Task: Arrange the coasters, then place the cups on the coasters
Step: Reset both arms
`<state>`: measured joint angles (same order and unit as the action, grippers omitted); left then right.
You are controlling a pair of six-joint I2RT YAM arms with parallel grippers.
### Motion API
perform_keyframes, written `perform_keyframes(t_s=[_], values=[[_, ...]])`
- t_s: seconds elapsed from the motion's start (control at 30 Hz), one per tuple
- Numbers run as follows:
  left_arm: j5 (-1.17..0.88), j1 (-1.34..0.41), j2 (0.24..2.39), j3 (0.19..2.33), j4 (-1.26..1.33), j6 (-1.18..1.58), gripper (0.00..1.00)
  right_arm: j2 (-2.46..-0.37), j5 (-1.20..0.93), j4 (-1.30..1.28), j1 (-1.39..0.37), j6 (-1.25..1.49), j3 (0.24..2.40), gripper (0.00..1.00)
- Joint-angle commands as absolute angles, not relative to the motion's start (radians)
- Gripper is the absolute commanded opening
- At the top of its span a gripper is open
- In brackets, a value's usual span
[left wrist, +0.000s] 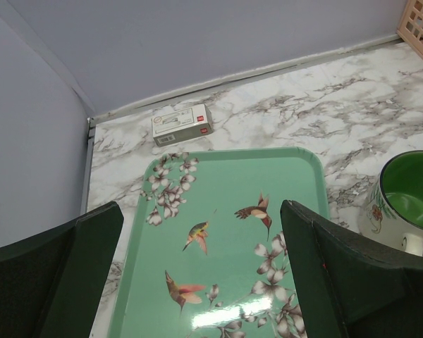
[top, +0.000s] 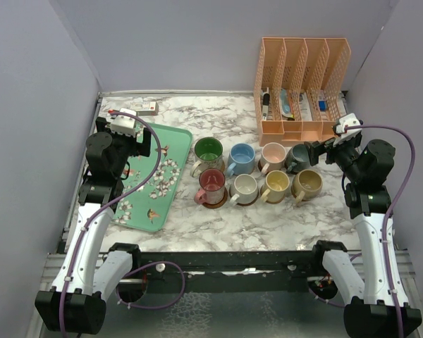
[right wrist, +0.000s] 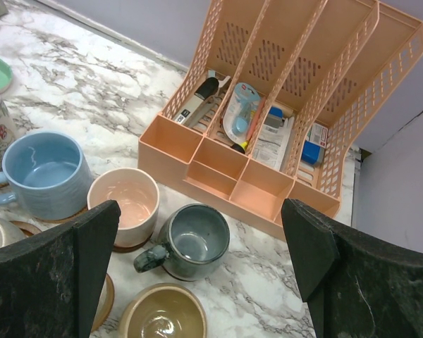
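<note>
From above, the cups [top: 242,158] stand in two rows of four on the marble table [top: 268,225], with coasters [top: 213,203] showing under the front row. The left gripper [top: 149,144] hangs open over the mint tray [top: 178,139], and the right gripper [top: 316,151] is open beside the grey-teal cup [top: 297,158]

At the left wrist, wide-spread jaws frame the tray, with the green cup [left wrist: 409,201] to the right

At the right wrist, parted jaws hover above the grey-teal cup. The pink cup [right wrist: 123,204] and blue cup [right wrist: 42,172] sit on coasters near the peach organiser [right wrist: 282,105]
</note>
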<state>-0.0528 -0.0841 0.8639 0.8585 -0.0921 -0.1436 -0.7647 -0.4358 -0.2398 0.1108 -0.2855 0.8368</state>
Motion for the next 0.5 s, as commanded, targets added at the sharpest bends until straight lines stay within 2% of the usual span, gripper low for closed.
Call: perform_keyframes(t_s=[0.0,0.47], values=[[-0.057,-0.076,0.849,0.868,-0.091,-0.136,0.98,-0.756,-0.459,-0.252,0.115,-0.295,0.864,1.0],[-0.069,-0.075,0.85,0.864,-0.091,-0.142,0.98,-0.755,-0.46,-0.255,0.115,-0.303,0.863,1.0]])
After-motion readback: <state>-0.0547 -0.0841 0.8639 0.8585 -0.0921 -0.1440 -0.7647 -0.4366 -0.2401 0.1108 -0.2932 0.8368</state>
